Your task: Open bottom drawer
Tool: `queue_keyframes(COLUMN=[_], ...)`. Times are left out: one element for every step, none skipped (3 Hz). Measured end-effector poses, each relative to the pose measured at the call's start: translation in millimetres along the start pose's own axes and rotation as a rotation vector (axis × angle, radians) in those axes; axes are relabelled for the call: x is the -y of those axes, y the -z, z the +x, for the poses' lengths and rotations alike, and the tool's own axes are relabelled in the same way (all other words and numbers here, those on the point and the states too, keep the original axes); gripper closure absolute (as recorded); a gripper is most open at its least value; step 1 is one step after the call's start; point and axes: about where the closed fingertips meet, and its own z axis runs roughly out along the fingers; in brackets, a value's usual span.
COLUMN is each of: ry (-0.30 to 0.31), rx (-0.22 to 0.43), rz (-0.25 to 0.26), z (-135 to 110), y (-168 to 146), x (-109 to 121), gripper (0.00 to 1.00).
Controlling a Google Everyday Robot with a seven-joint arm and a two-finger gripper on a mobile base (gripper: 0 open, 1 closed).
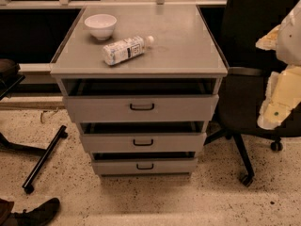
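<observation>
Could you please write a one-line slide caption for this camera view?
Gripper at right edge, clear of the grey cabinet; bottom drawer awaits.

I'm seeing the bottom drawer showing matt grey metal, and my hand hanging at right, looking like smooth cream plastic.

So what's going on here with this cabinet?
A robot is meant to open the bottom drawer of this grey cabinet. Its gripper is off at the right edge, away from the drawers and touching nothing. The drawer's black handle is untouched. On top, a white bowl stands near a plastic bottle lying on its side.
</observation>
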Motion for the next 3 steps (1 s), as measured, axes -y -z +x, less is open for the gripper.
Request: queue_keyframes(ry=[0.0, -0.009, -0.012], rx=[0.0, 0.025, 0.078], rz=[0.0, -0.018, -0.067], z=[0, 4, 16], y=[0, -14, -67], x=[0, 2, -4], gripper=[0.0, 0.0, 0.0])
